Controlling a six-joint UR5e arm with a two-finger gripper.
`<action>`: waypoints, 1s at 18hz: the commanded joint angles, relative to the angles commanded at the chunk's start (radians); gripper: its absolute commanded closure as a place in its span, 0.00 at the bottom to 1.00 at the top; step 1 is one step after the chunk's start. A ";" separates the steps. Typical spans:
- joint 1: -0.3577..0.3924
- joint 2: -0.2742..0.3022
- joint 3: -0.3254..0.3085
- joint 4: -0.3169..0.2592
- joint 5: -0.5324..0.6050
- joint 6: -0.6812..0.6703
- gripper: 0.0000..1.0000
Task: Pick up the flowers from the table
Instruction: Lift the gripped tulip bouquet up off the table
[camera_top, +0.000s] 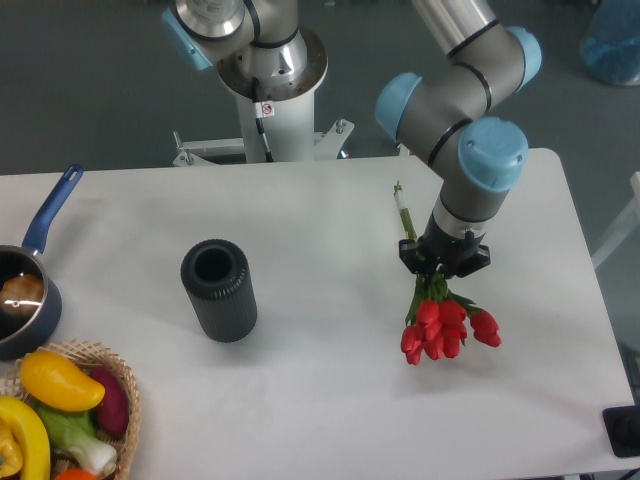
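The flowers (440, 328), a bunch of red tulips with green leaves, are below my gripper, over the white table (330, 400) at the right. Their thin green stems (403, 212) run up and back from the blooms. My gripper (437, 272) is straight over the bunch, low down at the leaves just above the red heads. Its fingers are hidden under the black wrist body, so I cannot tell whether they are open or closed on the stems.
A black upright cylinder vase (219, 290) stands left of centre. A blue-handled pan (25, 290) sits at the left edge. A wicker basket (130, 405) with yellow, purple and green vegetables is at the front left corner. The robot base (270, 70) is behind the table.
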 joint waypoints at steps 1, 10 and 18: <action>0.000 0.008 0.011 0.000 -0.011 0.000 0.84; -0.011 0.048 0.104 0.002 -0.058 0.014 0.84; -0.011 0.055 0.196 0.002 -0.058 0.090 0.82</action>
